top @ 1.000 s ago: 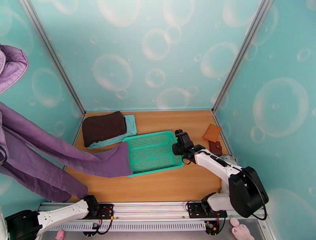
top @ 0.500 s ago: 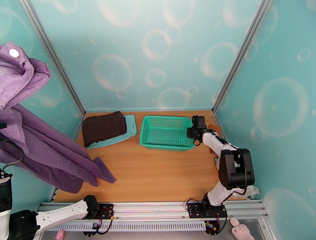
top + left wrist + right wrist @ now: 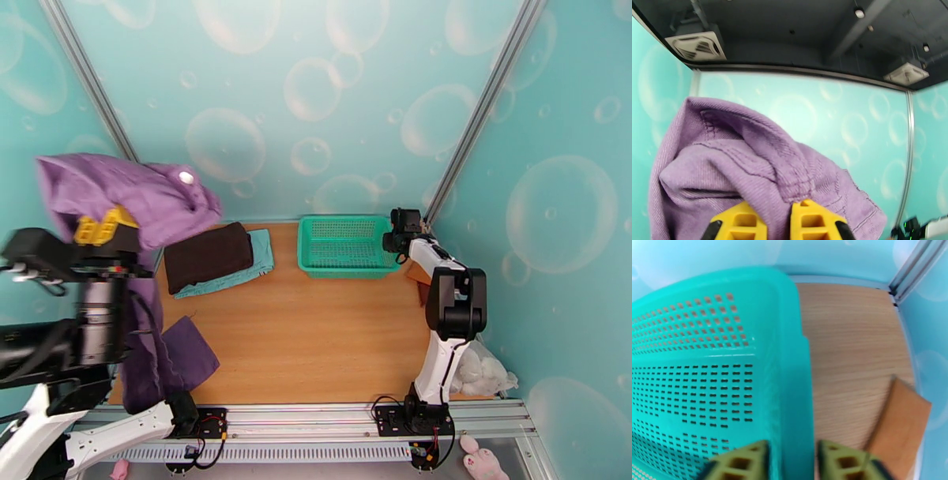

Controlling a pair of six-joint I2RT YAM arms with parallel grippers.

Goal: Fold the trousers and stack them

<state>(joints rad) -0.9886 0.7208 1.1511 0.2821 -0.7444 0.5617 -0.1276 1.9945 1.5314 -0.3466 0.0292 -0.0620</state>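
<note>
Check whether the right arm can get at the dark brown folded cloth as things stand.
Probably not directly: the right end effector straddles the green basket's right rim, and the basket stands between it and the dark brown cloth.

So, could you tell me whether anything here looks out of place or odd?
Yes: the trousers hang bunched from the left gripper, raised above the table's left edge, legs trailing onto the wood instead of lying flat. The right gripper's jaws straddle the green basket's rim in the far right corner.
</note>
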